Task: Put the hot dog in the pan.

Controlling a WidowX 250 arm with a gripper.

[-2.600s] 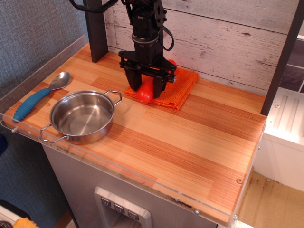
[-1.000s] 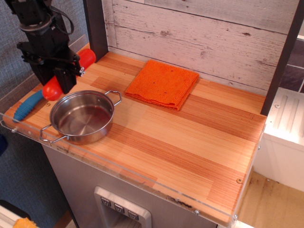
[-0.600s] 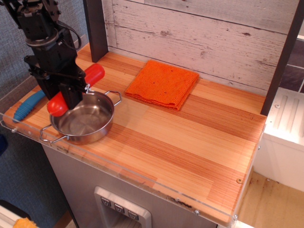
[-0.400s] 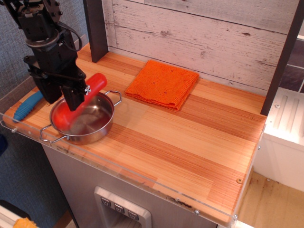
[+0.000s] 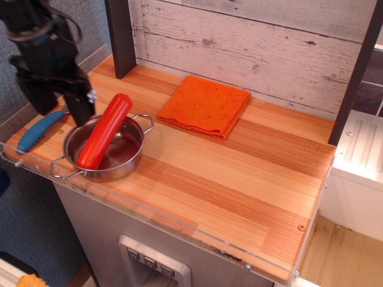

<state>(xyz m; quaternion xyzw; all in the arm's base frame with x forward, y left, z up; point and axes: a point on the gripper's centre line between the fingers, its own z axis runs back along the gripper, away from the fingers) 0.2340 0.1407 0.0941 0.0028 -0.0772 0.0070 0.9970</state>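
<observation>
Hot dog (image 5: 105, 131) aslant in pan (image 5: 127, 160)

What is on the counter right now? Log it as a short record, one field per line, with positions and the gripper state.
hot dog: lying slanted in the pan, lower end inside, upper end resting over the far rim
pan: near the counter's front left corner
gripper: raised left of the pan, fingers open, holding nothing
spoon: left of the pan, bowl hidden behind the gripper
cloth: folded, orange, flat by the back wall
task: hot dog in the pan
</observation>
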